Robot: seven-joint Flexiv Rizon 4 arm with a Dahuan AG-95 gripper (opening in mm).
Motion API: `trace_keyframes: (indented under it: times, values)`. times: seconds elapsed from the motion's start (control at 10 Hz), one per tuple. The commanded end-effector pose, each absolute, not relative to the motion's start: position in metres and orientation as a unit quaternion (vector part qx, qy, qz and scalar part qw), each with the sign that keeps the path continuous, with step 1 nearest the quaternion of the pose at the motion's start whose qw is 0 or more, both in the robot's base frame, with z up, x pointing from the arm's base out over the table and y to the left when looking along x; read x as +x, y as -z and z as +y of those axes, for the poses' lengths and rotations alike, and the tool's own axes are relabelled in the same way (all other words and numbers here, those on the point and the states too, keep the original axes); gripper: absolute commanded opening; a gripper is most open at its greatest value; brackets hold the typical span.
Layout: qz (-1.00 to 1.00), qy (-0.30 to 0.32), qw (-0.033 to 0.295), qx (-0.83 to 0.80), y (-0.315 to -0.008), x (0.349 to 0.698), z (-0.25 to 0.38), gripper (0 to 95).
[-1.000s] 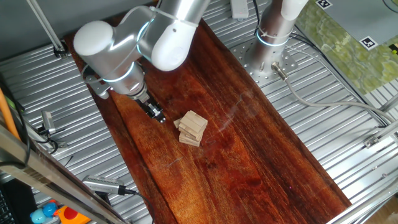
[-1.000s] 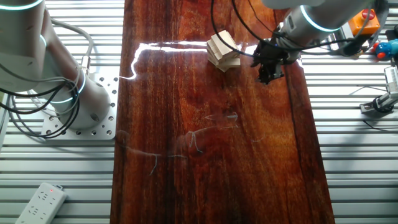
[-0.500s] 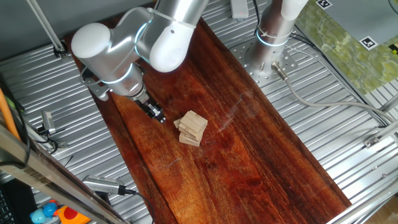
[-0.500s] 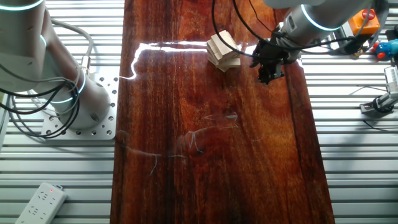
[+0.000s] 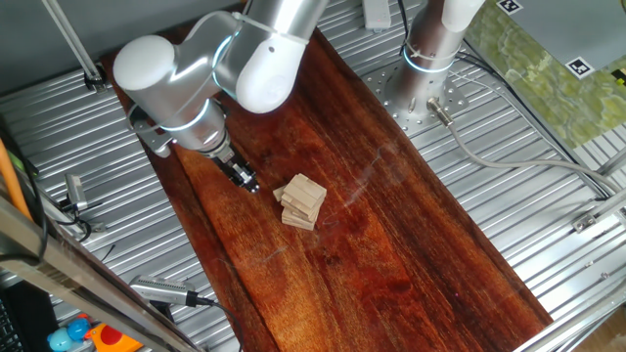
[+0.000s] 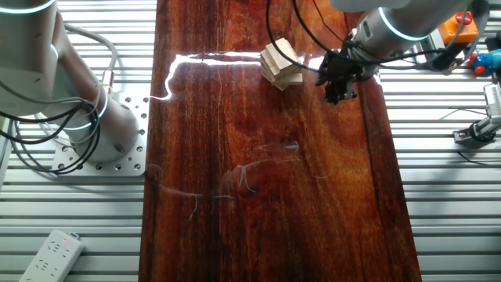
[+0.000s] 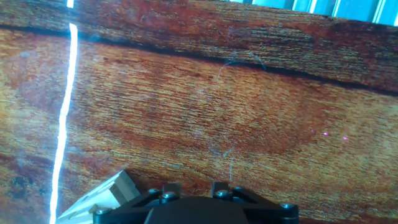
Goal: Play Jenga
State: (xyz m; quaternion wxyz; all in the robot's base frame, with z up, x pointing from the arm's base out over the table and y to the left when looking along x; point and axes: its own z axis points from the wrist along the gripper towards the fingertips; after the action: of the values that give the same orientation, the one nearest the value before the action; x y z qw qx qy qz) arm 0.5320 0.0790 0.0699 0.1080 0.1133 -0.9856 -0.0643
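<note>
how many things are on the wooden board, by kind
Jenga stack: 1
gripper over the wooden board: 1
Total: 2

No legible text, brand, number or label appears in any view. Black-and-white square fiducial markers (image 5: 580, 66) lie on the green mat (image 5: 533, 49) at the upper right of one fixed view (patterns only, carrying no readable characters).
</note>
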Motion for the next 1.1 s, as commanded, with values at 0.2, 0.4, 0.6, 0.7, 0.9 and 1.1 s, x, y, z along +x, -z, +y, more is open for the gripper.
trace_keyframes:
  times: [0.2, 0.4, 0.6, 0.7, 0.9, 1.1]
  values:
    - [-0.984, 0.066, 0.113, 0.125, -0.0699, 0.5314, 0.0789, 19.0]
    - [-0.984, 0.066, 0.114, 0.118, -0.0699, 0.5314, 0.0789, 19.0]
    - [-0.982, 0.069, 0.114, 0.132, -0.0699, 0.5314, 0.0789, 19.0]
    - [-0.981, 0.071, 0.112, 0.14, -0.0699, 0.5314, 0.0789, 19.0]
    - [-0.98, 0.07, 0.109, 0.147, -0.0699, 0.5314, 0.0789, 19.0]
    - [-0.979, 0.071, 0.109, 0.158, -0.0699, 0.5314, 0.0789, 19.0]
